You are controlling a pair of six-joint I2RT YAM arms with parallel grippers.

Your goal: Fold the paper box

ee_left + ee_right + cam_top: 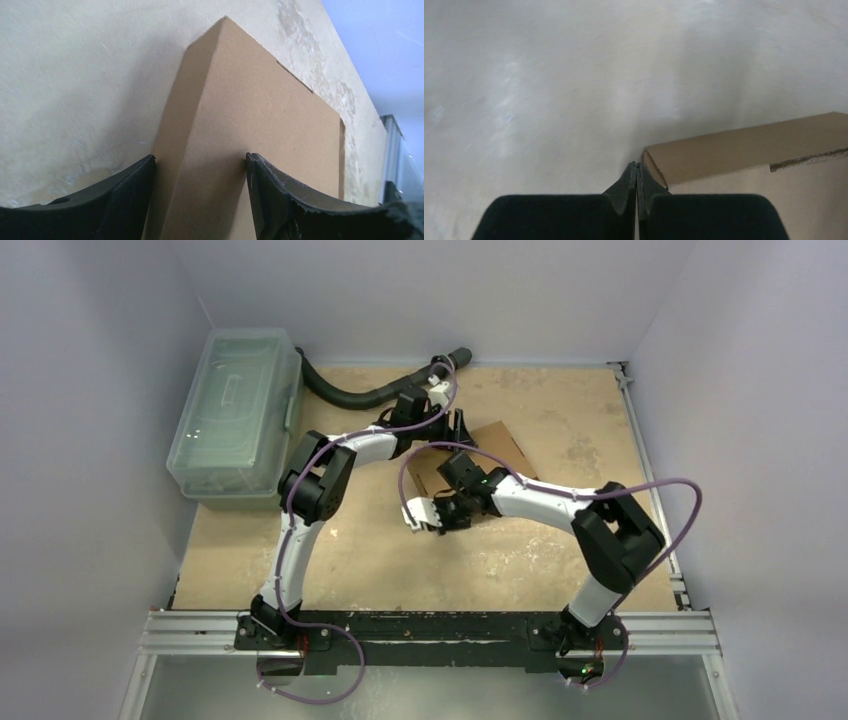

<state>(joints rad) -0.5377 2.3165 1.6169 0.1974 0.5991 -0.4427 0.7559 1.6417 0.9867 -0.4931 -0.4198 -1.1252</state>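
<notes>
Step est.: paper box (260, 130) wall fold | L claw (199, 157) spread astride box edge | R claw (636, 167) clenched, empty, by corner | next: edge to be pressed down.

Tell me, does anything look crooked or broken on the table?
Nothing looks spilled or broken. The cardboard box sits crooked, turned at a slant to the edges of the table. In the right wrist view one cut along it looks a little ragged. The table also has pale blotchy patches near its far right side.
</notes>
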